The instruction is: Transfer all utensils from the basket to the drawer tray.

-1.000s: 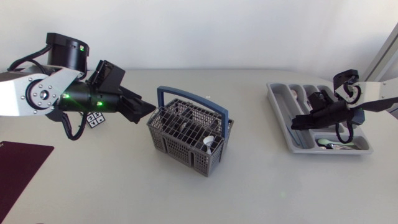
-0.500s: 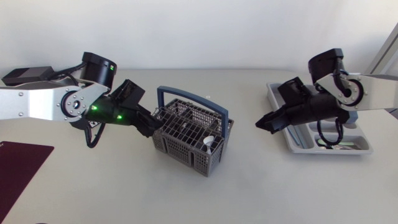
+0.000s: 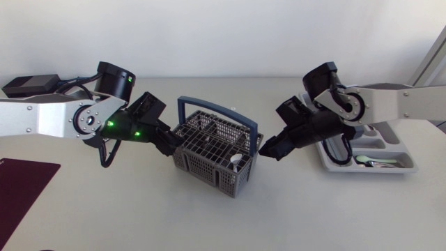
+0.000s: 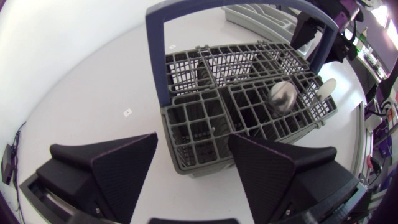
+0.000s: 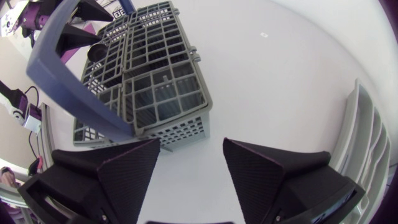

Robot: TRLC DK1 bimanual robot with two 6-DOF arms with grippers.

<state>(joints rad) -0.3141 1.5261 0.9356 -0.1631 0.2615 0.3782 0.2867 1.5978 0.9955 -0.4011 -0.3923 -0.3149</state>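
Both grippers are empty. Your left gripper (image 4: pixel 193 144) has its jaws spread, with the basket (image 4: pixel 186 163) corner between them and not pinched. Your right gripper (image 5: pixel 191 144) is spread too, basket just ahead of its jaws, drawer tray (image 5: pixel 367 140) off beside them.

Step, as I read it: turning the basket with both grippers. A spoon (image 3: pixel 235 161) stands at the basket end nearest the right jaws.

Next: take hold of the basket's ends and turn it square.

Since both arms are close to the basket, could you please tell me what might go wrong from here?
The open left gripper and open right gripper sit at opposite ends of the basket; either could shove or tip it.
The handle arches over the compartments, so a descending finger may strike it.
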